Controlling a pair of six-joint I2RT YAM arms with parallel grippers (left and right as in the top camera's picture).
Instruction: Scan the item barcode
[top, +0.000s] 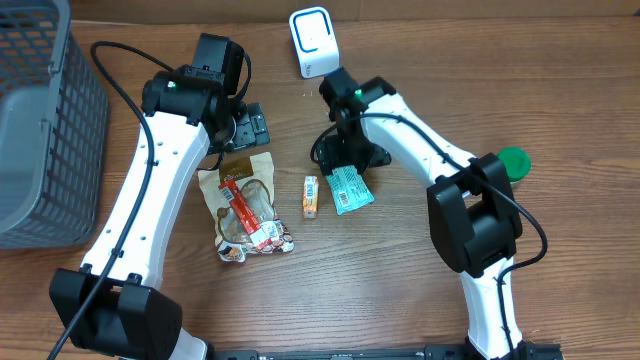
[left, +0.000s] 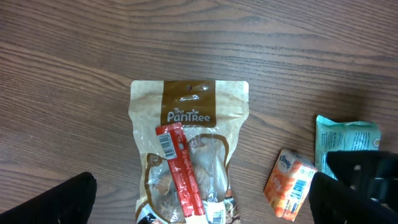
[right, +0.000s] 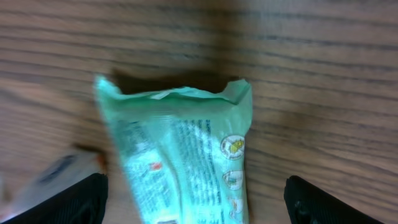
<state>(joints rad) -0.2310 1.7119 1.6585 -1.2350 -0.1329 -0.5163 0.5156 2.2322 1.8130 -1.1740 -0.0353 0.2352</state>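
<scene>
- Green packet (top: 352, 192) lies flat on the counter (top: 400, 290), centre; long axis near-far, slightly skewed.
- Right fingers (right: 336, 202) spread wide either side of it, gripping nothing.
- Left fingers (left: 50, 202) wide, empty.
- Orange box (top: 310, 197) just left of packet.

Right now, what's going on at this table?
Nothing is held yet. The left hand hangs open over a brown snack pouch with a red stick lying on it; the right hand hangs open over a green packet. A small orange pack lies between those two, and the white scanner stands behind them.
</scene>
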